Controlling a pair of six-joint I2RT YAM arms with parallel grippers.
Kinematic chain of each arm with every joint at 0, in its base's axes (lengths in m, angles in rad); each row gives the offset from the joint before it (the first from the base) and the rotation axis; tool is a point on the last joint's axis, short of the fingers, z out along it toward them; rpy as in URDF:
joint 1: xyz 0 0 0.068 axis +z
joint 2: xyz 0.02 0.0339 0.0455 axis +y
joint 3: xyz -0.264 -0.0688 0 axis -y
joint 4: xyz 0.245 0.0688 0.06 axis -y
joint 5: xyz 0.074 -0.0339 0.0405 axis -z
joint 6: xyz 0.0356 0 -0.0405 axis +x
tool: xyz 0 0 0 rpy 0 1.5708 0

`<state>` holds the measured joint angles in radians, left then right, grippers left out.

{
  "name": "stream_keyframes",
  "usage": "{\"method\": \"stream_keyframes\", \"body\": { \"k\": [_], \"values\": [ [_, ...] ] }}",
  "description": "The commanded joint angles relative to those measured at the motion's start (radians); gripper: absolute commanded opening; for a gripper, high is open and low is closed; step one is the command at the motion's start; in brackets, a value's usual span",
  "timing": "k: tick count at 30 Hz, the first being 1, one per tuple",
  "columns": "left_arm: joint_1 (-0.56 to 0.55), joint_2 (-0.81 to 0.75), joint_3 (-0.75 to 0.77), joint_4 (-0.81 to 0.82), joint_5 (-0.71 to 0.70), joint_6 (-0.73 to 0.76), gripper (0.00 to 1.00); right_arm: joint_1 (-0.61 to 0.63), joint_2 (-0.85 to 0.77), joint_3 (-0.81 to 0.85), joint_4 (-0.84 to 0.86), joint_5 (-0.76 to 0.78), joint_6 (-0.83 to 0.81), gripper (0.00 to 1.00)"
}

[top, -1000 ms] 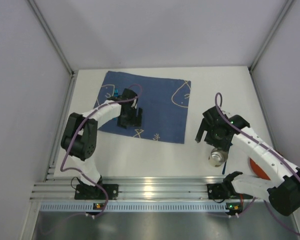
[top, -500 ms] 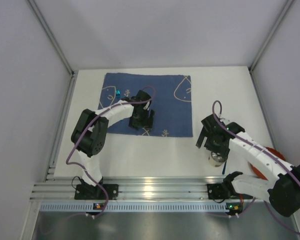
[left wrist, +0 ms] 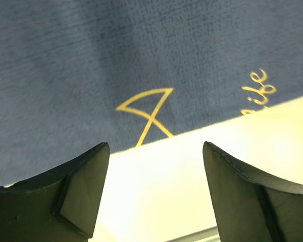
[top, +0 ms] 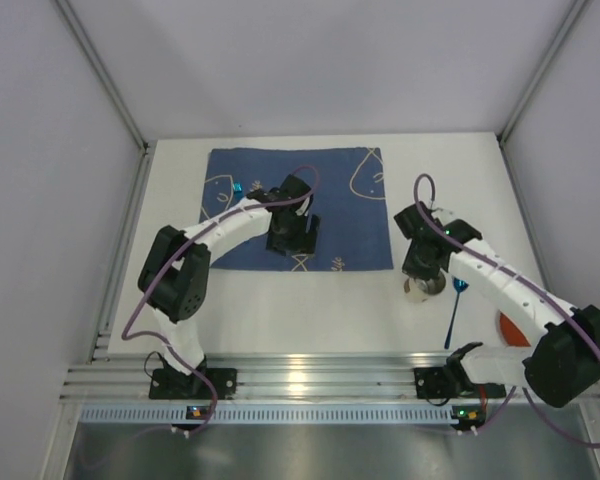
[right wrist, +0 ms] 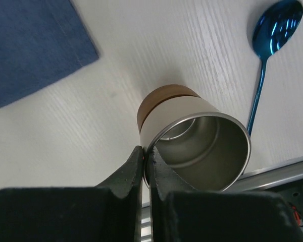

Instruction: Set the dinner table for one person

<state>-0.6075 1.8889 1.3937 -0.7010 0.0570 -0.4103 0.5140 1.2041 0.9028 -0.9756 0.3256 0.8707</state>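
Since the frame a second back, when the mat (top: 330,190) lay skewed, it has been squared up: its far edge now runs parallel to the far edge of the table (top: 280,310), and it lies flat on the table's far-left part. Left gripper (left wrist: 155,154) has shifted right along with it and sits low over the mat's near edge, jaws wide apart with nothing between them; white table shows just past the hem. Right gripper (right wrist: 145,151) has come down from above the cup (right wrist: 182,108); jaws almost together, pinching the rim wall, one finger inside and one outside. Cup: metal with a brown base, on bare table near the mat's near-right corner, a little farther from the arm bases than before. Blue spoon (right wrist: 272,30) lies on the table just right of the cup, bowl toward the far side. Orange disc (top: 515,335) at near right, partly hidden by the right arm. Small blue object (top: 236,187) on the mat's left part, too small to identify.
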Motion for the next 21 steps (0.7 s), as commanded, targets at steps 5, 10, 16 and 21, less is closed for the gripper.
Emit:
{"method": "stream_keyframes", "body": {
  "k": [5,10,16,21],
  "values": [
    [0.005,-0.256,0.012,-0.080,-0.043,-0.038,0.80,-0.003,0.271,0.497,0.031,0.099,-0.183,0.00],
    [0.005,-0.378,-0.065,-0.086,-0.032,-0.064,0.80,-0.009,0.605,0.957,0.040,0.119,-0.271,0.00],
    [0.005,-0.432,-0.110,-0.120,-0.083,-0.076,0.80,-0.046,1.049,1.490,0.028,0.087,-0.277,0.00],
    [0.005,-0.455,-0.096,-0.143,-0.097,-0.071,0.80,-0.061,1.233,1.618,0.096,0.062,-0.242,0.00]
  ]
}}
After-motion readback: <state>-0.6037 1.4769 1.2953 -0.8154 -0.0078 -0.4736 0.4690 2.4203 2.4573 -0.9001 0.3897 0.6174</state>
